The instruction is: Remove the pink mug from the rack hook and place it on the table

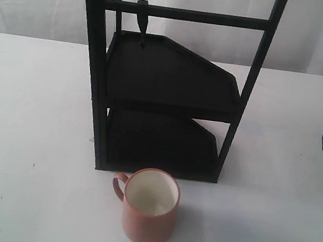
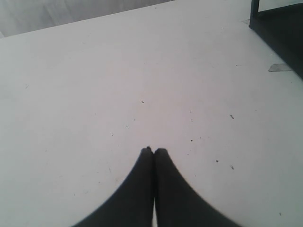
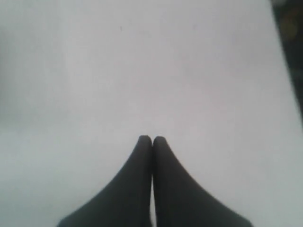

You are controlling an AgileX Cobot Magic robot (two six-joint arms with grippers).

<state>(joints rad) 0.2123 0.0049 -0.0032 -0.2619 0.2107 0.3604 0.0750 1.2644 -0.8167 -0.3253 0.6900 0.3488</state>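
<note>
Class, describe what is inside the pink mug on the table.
The pink mug shows only its bare cream inside, nothing in it. Its near wall hides part of the bottom.

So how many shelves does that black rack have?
2. The upper shelf sits below the crossbar carrying the rack hook; the lower shelf lies under it, just above the table. The rack is cut off at the top, so more may be hidden.

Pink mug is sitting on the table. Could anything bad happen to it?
Maybe. The pink mug stands upright close to the rack, so a passing arm could knock it against the frame. The left gripper and right gripper are shut over bare table, so that seems unlikely.
</note>
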